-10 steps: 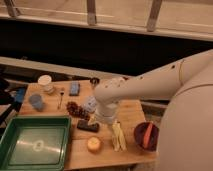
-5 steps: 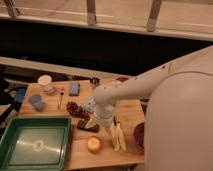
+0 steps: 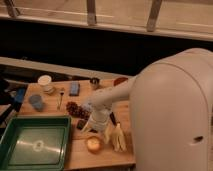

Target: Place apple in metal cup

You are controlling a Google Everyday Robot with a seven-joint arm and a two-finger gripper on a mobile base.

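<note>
The apple (image 3: pixel 93 144), a small yellow-orange ball, lies on the wooden table (image 3: pixel 55 112) near its front edge, right of the green tray. The metal cup (image 3: pixel 94 83), a small silver cylinder, stands upright at the back of the table, well away from the apple. My gripper (image 3: pixel 90 125) hangs at the end of the white arm, pointing down just above and behind the apple. It holds nothing that I can see. The apple rests on the table, apart from the gripper.
A green tray (image 3: pixel 35 145) fills the front left. A banana (image 3: pixel 118 138) lies right of the apple. A white paper cup (image 3: pixel 45 82), a blue-grey cup (image 3: pixel 36 102), a blue sponge (image 3: pixel 74 88), a utensil (image 3: pixel 60 98) and a dark red bunch (image 3: pixel 75 108) stand behind. An orange-red bowl (image 3: pixel 120 80) shows beside the metal cup.
My arm has swung left and down, bringing the gripper closer to the apple. The white arm now covers the right side of the table. The apple and the cup have not moved.
</note>
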